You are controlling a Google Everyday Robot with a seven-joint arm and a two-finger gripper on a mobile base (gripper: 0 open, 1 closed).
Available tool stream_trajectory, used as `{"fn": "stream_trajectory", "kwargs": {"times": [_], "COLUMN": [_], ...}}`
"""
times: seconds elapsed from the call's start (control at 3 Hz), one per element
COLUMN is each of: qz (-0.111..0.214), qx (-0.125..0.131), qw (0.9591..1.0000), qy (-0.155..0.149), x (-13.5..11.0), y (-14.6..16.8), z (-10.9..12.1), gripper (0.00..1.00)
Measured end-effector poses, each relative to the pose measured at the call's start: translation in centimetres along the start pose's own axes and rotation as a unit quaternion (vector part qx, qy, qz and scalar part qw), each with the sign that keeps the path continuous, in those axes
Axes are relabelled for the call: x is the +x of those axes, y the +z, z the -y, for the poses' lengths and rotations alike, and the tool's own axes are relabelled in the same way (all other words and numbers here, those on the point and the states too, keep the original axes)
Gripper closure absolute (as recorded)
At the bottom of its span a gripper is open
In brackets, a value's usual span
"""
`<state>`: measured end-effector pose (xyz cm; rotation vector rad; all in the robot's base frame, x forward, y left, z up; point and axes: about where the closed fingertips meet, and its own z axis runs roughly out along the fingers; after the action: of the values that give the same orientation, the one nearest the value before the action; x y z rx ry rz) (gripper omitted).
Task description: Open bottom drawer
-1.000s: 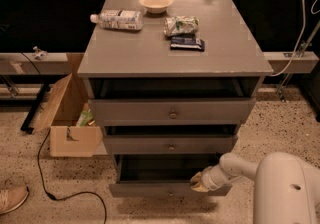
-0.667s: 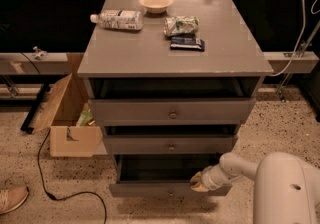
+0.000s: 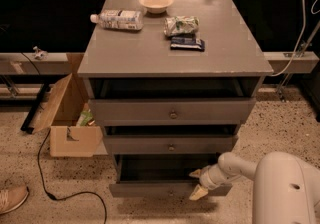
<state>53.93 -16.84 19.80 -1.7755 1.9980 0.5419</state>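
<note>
Grey cabinet (image 3: 150, 55) stands on a speckled floor (image 3: 282, 128), with a dark wall and a light rail along the far side. On the cabinet top: a pale bowl (image 3: 156, 2) at the far edge, a plastic bottle (image 3: 117, 19) lying on its side to the bowl's left, a crumpled green bag (image 3: 181, 25) right of centre, and a dark packet (image 3: 187, 43) just near of the bag, touching or almost touching it. Left of the cabinet is an open cardboard box (image 3: 75, 140) with something green (image 3: 85, 117) in it; can't tell what. A black cable (image 3: 47, 178) loops over the floor near the box and a shoe (image 3: 11, 199) shows at the near left corner. A white cable (image 3: 301, 23) hangs at far right. The robot's white body fills the near right, and its arm (image 3: 235, 164) reaches left to the cabinet's low right side. Gripper (image 3: 197, 183) is at the right end of the bottom drawer (image 3: 155, 189), released: fingers (image 3: 195, 173) spread apart, one over the drawer's inside edge, the other in front of its face. Can't tell whether either finger touches the front. Bottom drawer is pulled out toward the near side, with a dark cavity behind its front, contents not visible. Top drawer (image 3: 172, 109) and middle drawer (image 3: 170, 144) each show a round knob and a dark gap above the front; their insides are too dark to read.
</note>
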Motion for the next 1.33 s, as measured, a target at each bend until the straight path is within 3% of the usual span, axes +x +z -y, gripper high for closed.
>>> {"fn": "stream_trajectory", "kwargs": {"times": [0.67,1.33], "qz": [0.0,-0.012], "qx": [-0.001,-0.042], "qw": [1.0,0.9989], "qy": [0.0,0.016], "x": [0.0,1.5], "y": [0.1,1.4], "z": [0.0,-2.5], "gripper": [0.0,0.0]}}
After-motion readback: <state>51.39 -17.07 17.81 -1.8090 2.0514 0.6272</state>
